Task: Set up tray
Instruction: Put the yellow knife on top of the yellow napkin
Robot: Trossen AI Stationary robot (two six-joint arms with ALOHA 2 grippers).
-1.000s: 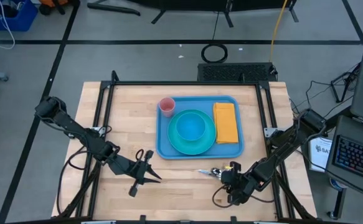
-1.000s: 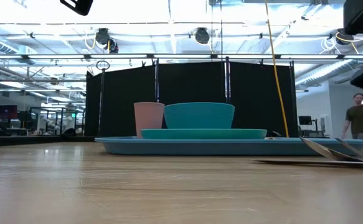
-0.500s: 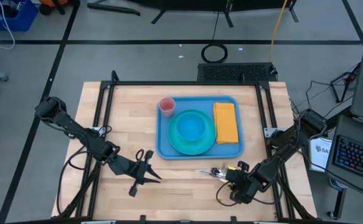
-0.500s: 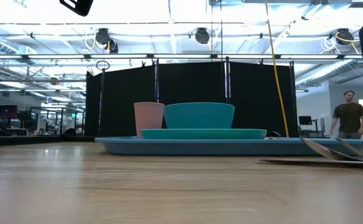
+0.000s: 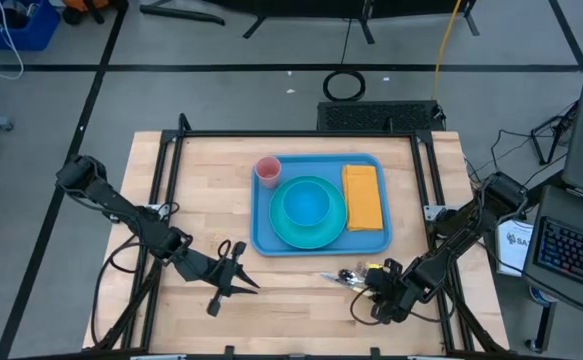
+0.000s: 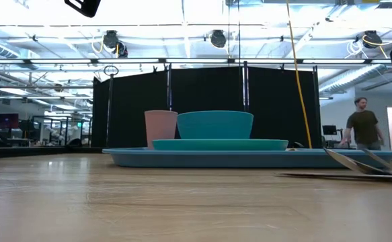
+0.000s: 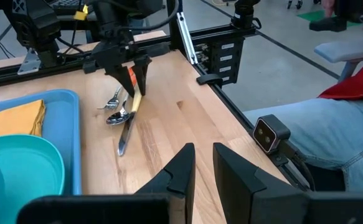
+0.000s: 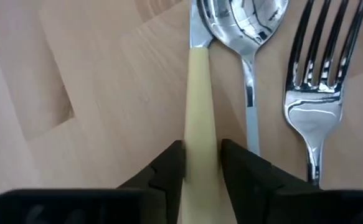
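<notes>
The blue tray [image 5: 264, 232] lies mid-table and carries a pink cup [image 5: 268, 170], a turquoise bowl on a plate [image 5: 306, 208] and an orange napkin [image 5: 363, 197]. Near its near-right corner a cream-handled knife [image 7: 126, 127], a spoon [image 8: 251, 25] and a fork [image 8: 318, 93] lie on the wood. My right gripper [image 8: 201, 149] stands over the knife's handle, closing on it. At the near left, my left gripper [image 7: 204, 152] hangs above the table, its fingers slightly apart with nothing between them. My right gripper has the knife's cream handle [image 8: 201, 127] between its two fingers, near the handle's free end. The fingers [image 7: 139, 70] come steeply from above, one on each long side. The knife's blade [image 7: 122, 140] lies on the table beside the spoon.
Bare wood lies between the two grippers and along the table's left side [image 5: 201, 190]. A black frame rail [image 7: 218, 93] runs along the table's right edge. A person [image 6: 361, 124] stands in the room beyond the table.
My right gripper has sunk toward the cutlery, drifted a little toward the table's right edge and rolled about its own axis. The cutlery has stayed in place. The person in the background has walked leftward.
</notes>
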